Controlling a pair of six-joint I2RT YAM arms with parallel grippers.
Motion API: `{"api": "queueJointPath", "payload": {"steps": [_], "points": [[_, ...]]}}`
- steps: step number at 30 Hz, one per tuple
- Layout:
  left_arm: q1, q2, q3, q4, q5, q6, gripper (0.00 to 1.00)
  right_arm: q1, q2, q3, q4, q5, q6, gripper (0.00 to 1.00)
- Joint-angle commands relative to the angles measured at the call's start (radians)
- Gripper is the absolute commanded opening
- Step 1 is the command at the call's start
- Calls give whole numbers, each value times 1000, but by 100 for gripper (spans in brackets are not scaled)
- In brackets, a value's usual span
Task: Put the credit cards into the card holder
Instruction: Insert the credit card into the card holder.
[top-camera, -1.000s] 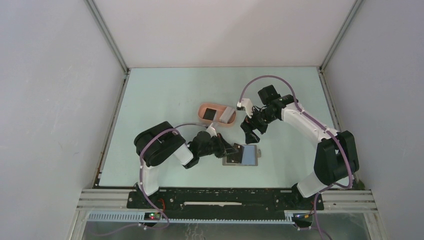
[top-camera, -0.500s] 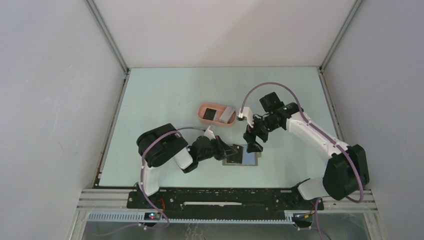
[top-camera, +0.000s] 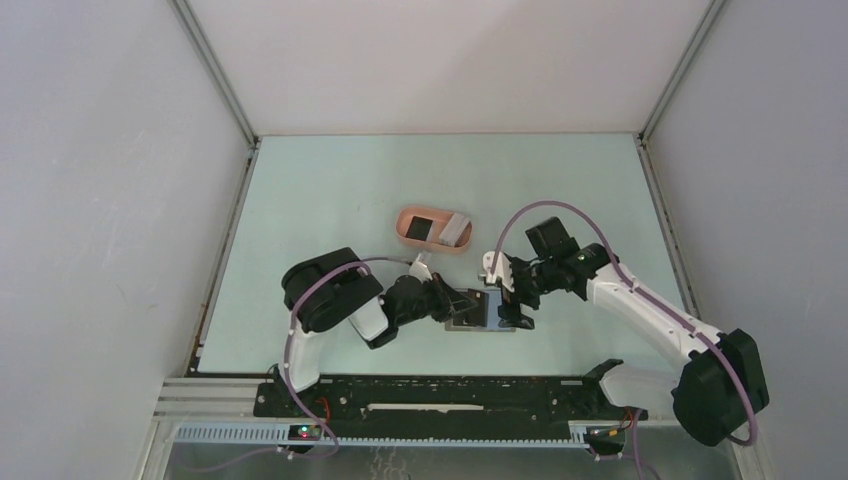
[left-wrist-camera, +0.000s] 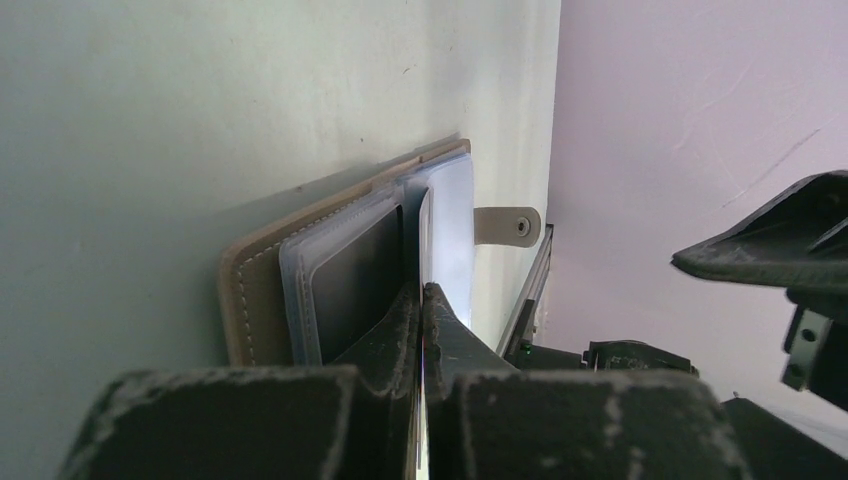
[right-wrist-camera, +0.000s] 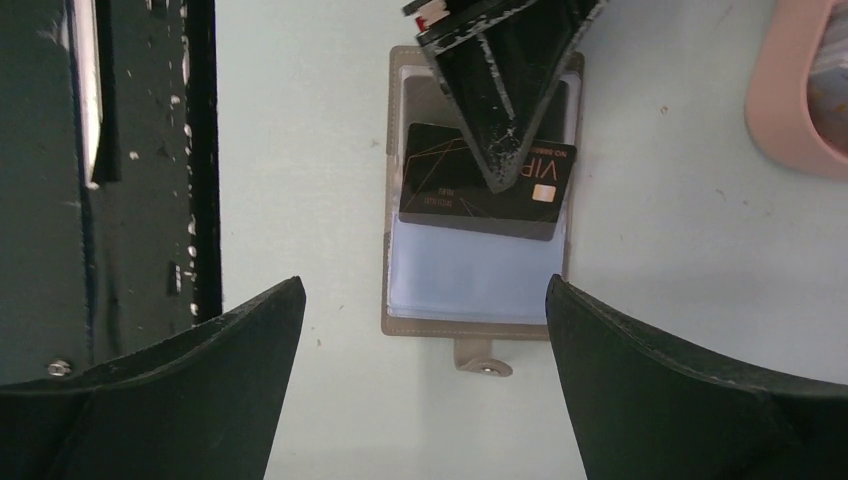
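Observation:
The pink tray sits mid-table with a black card (top-camera: 421, 227) and a whitish-grey card (top-camera: 456, 232) lying in it. Nearer me lies the open grey wallet (top-camera: 481, 323). A black VIP credit card (right-wrist-camera: 440, 187) rests slightly askew across the wallet's (right-wrist-camera: 478, 325) sleeves. My left gripper (left-wrist-camera: 422, 295) reaches in from the left, shut flat on that card's edge; its tip (right-wrist-camera: 503, 183) overlaps the card. My right gripper (right-wrist-camera: 422, 282) hovers open over the wallet's strap end, touching nothing. Other cards are hidden.
The wallet's snap strap (right-wrist-camera: 485, 363) points right, toward my right gripper (top-camera: 508, 302). The black rail (right-wrist-camera: 150, 150) of the table's near edge runs close beside the wallet. The pink tray's rim (right-wrist-camera: 790, 110) lies just beyond the wallet. Grey walls enclose the table on three sides.
My right arm has swung from beside the pink tray down toward the near edge and now hangs over the wallet, still open. My left gripper has stayed shut at the wallet.

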Motion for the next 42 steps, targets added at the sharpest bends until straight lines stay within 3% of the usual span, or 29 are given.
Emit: {"api": "queueJointPath", "payload": {"steps": [1, 6, 13, 19, 33, 40, 42], "points": [[-16, 25, 18, 0, -15, 4, 4, 34, -76, -82, 87, -11, -172, 100], [-24, 28, 22, 1, -10, 4, 8, 58, -114, -137, 144, -4, -229, 100], [-32, 43, 39, 0, 8, 7, 15, 61, -65, -118, 215, -52, -96, 100], [-32, 35, 35, 1, 8, 11, 19, 64, 74, -30, 217, -79, 68, 98], [-28, -10, 2, -1, -5, 32, 34, 65, 128, -16, 249, -32, 167, 95], [-24, -19, -12, 9, -7, 35, 35, 44, 155, 7, 296, -39, 298, 87], [-20, -17, -17, 19, -6, 37, 35, 8, 167, 21, 303, -70, 356, 80]]}}
